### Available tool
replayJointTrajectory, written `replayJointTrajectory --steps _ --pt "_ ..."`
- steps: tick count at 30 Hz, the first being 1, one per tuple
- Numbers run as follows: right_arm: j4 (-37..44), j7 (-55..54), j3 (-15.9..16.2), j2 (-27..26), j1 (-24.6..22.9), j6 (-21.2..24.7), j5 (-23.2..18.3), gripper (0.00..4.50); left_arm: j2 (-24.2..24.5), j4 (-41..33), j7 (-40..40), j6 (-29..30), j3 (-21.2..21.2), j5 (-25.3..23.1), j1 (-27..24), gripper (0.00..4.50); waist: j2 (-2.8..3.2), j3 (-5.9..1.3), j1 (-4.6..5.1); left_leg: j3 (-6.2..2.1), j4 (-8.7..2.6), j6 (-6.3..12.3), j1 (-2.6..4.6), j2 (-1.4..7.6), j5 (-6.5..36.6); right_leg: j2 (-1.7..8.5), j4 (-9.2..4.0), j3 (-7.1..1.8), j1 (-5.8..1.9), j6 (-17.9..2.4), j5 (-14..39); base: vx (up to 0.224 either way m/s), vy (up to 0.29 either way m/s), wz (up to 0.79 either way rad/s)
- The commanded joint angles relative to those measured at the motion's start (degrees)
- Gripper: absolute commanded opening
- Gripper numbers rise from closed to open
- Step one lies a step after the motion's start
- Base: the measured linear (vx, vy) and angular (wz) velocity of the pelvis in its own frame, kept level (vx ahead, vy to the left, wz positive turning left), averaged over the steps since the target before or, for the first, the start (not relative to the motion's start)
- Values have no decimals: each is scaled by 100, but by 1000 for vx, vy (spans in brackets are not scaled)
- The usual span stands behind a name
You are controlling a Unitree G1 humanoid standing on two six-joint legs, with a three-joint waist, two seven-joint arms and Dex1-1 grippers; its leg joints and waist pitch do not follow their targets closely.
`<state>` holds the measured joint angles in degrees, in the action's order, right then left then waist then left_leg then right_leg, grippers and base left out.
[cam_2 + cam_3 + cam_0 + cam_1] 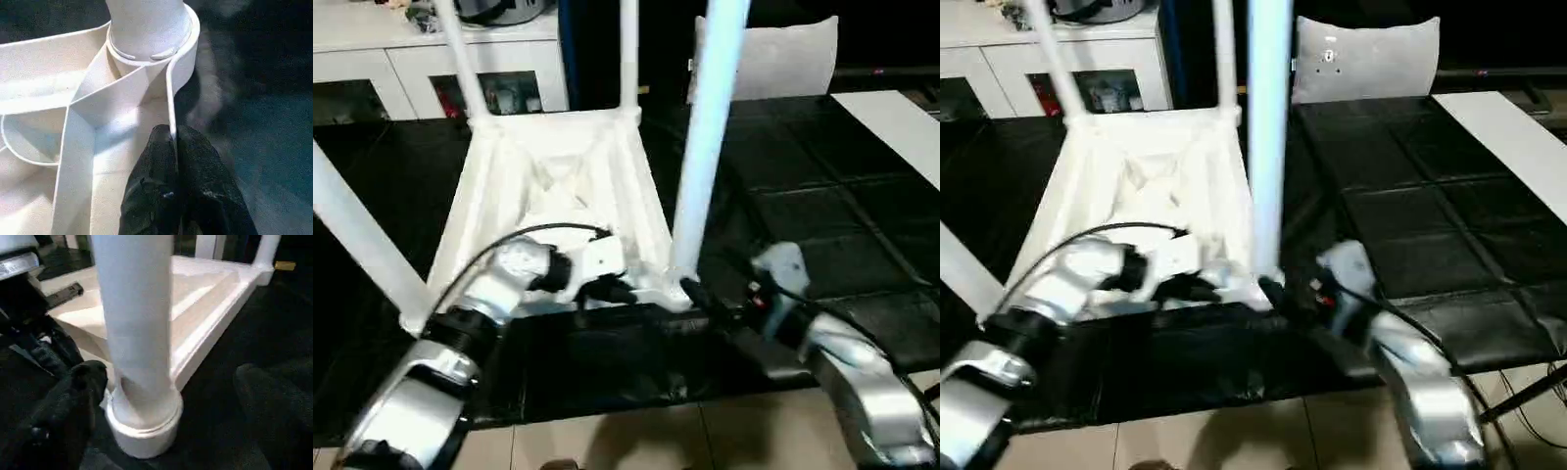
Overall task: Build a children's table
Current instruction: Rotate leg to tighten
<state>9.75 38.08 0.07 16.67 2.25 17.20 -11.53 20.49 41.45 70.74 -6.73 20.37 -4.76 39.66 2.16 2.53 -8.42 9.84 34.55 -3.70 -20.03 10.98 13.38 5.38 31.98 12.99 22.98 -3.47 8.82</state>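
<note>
The white table top [558, 166] lies upside down on the black mat, ribs facing up. Four white legs stand in its corner sockets: near right [710, 127], far right [628, 54], far left [460, 59], near left [362, 235]. My left gripper [617, 291] is shut on the top's near rim [171, 105], just beside the near right socket [188, 54]. My right gripper [171, 374] stands open around the base of the near right leg [134, 323], one finger [73, 396] close by the socket and the other finger [274, 401] well apart from it.
A grey-white cushion [773, 59] leans at the back right. White cabinets [411, 59] run along the back left. A white board [901, 127] lies at the right edge of the black mat [822, 215]. Tiled floor [636, 436] shows at the front.
</note>
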Motion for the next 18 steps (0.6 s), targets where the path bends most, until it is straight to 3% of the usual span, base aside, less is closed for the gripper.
replayJointTrajectory --steps 1,5,7,8,11,12,13,14,17,18 --pt "442 -34 -122 4 -168 148 -132 447 55 -168 280 -306 -41 145 -12 0 -93 -388 15 -152 -395 324 -4 328 365 540 -453 -497 -415 669 1647 0 0 0" --pt "877 -188 -88 27 -493 585 -203 447 58 -415 73 -132 -228 322 -189 0 -77 -384 4 -155 -403 308 -3 340 313 549 -439 -503 -417 646 1579 0 0 0" --pt "994 -252 -23 23 -556 567 -206 447 -37 -867 85 385 -538 788 -385 0 -87 -375 26 -134 -411 237 -5 325 446 568 -467 -486 -431 660 1741 0 0 0" --pt "1005 -301 -17 -6 -550 561 -204 450 -46 -1025 117 498 -606 921 -467 44 -84 -363 35 -128 -409 234 -2 311 490 559 -497 -474 -421 679 1876 0 0 0" --pt "1023 -391 -7 -56 -538 552 -196 450 -56 -1288 169 676 -712 1138 -605 55 -79 -370 33 -134 -406 230 5 310 479 562 -499 -482 -414 673 1923 0 0 0" --pt "1120 -578 18 -205 -503 692 -229 450 -19 -1935 243 932 -896 1600 -970 73 -115 -378 29 -163 -430 201 2 392 473 618 -444 -507 -433 509 1819 0 0 0" --pt "1186 -638 29 -251 -497 780 -255 450 -11 -2147 208 990 -969 1727 -1092 85 -114 -356 45 -158 -440 215 -5 381 477 589 -456 -509 -418 431 1801 0 0 0" --pt "1242 -708 24 -306 -495 865 -285 450 -22 -2362 120 1082 -1070 1867 -1214 92 -139 -348 59 -149 -440 229 -15 366 490 579 -460 -508 -422 439 1824 0 0 0" --pt "1427 -790 52 -397 -536 1114 -421 450 -183 -2900 -665 1388 -1492 2002 -1558 104 -120 -347 81 -137 -429 209 -5 351 488 558 -464 -502 -424 466 1886 0 0 0" --pt "1536 -825 89 -433 -584 1200 -496 450 -290 -3235 -1155 1592 -1693 1948 -1800 124 -113 -330 86 -114 -417 221 6 305 569 532 -527 -474 -413 613 2117 0 0 0"
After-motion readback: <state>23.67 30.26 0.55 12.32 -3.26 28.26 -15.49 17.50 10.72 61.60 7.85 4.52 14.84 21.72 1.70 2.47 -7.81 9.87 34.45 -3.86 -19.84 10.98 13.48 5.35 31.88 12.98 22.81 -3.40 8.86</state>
